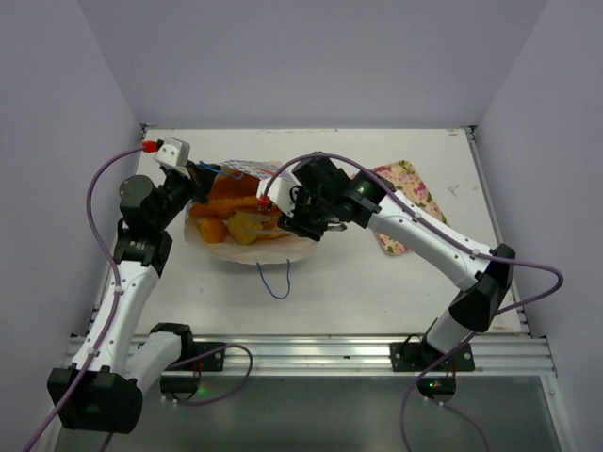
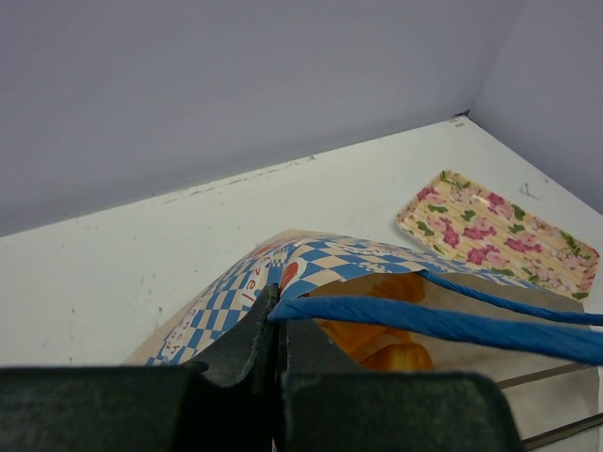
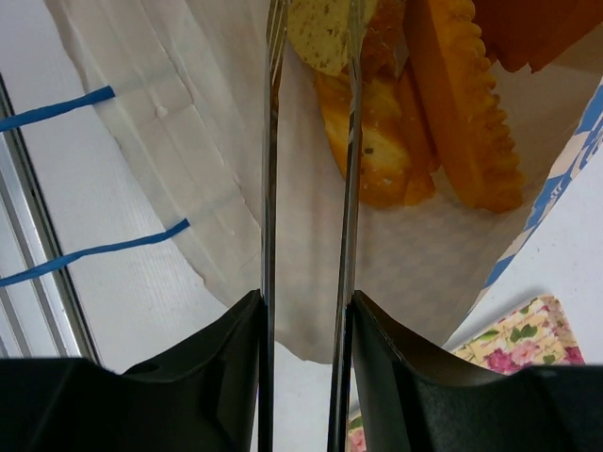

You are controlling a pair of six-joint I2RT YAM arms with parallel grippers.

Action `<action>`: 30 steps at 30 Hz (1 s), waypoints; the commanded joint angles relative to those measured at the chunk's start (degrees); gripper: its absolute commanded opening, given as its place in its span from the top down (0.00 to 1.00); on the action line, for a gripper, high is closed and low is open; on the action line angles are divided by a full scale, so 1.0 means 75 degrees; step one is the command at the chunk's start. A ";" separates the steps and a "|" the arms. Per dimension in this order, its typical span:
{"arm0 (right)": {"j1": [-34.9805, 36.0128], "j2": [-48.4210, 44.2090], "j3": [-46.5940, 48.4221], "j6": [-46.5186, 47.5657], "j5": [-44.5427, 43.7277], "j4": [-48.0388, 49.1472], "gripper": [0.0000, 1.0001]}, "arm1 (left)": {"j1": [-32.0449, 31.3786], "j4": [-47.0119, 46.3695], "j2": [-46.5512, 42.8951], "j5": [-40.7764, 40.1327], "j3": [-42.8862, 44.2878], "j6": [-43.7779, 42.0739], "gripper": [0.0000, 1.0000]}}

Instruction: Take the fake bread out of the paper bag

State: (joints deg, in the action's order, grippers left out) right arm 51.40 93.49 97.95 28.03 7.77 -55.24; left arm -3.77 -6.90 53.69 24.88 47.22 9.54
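Note:
The paper bag [image 1: 283, 250] lies on its side in the middle of the table, mouth open, with the fake bread [image 1: 226, 202] inside. My left gripper [image 1: 195, 179] [image 2: 273, 303] is shut on the bag's blue cord handle [image 2: 452, 325] and its checkered rim [image 2: 311, 268], holding the mouth up. My right gripper [image 1: 287, 215] [image 3: 314, 8] reaches into the bag with long thin metal fingers [image 3: 270, 141]. They close on a round tan bun [image 3: 320, 33] [image 1: 247, 226]. Ridged orange loaves [image 3: 466, 113] lie just beside it on the bag's inner wall [image 3: 377, 264]. The finger ends run out of the top of the right wrist view.
The pink floral tray [image 1: 410, 184] [image 2: 499, 231] lies right of the bag, partly under my right arm. The bag's other blue handle [image 1: 275, 282] [image 3: 94, 250] trails toward the near edge. Walls close the table at the back and sides.

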 commanded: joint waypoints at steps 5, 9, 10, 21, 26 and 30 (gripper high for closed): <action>0.0108 0.0190 0.0065 -0.0281 -0.0977 0.0534 0.56 | 0.0034 -0.0452 -0.0128 0.0034 0.0044 0.0228 1.00; 0.0131 0.0214 0.0018 -0.0304 -0.1013 0.0615 0.56 | 0.0034 -0.0463 -0.0104 0.0022 0.0044 0.0228 1.00; 0.0131 0.0260 0.0018 -0.0327 -0.1013 0.0604 0.56 | 0.0034 -0.0463 -0.0081 0.0022 0.0044 0.0228 1.00; 0.0178 0.0765 -0.0005 -0.0550 -0.1434 0.0733 0.58 | 0.0046 -0.0581 -0.0198 -0.0025 -0.0015 0.0357 1.00; 0.0178 0.0812 0.0018 -0.0515 -0.1411 0.0686 0.72 | 0.0046 -0.0546 -0.0268 -0.0072 -0.0050 0.0298 1.00; 0.0190 0.0683 0.0018 -0.0456 -0.1318 0.0628 0.84 | 0.0034 -0.0499 -0.0362 -0.0224 -0.0132 0.0158 1.00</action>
State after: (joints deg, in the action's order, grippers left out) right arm 52.49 99.81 97.54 24.56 -2.04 -51.64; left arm -3.77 -7.20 52.71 24.56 46.78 10.50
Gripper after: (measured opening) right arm 0.244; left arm 0.015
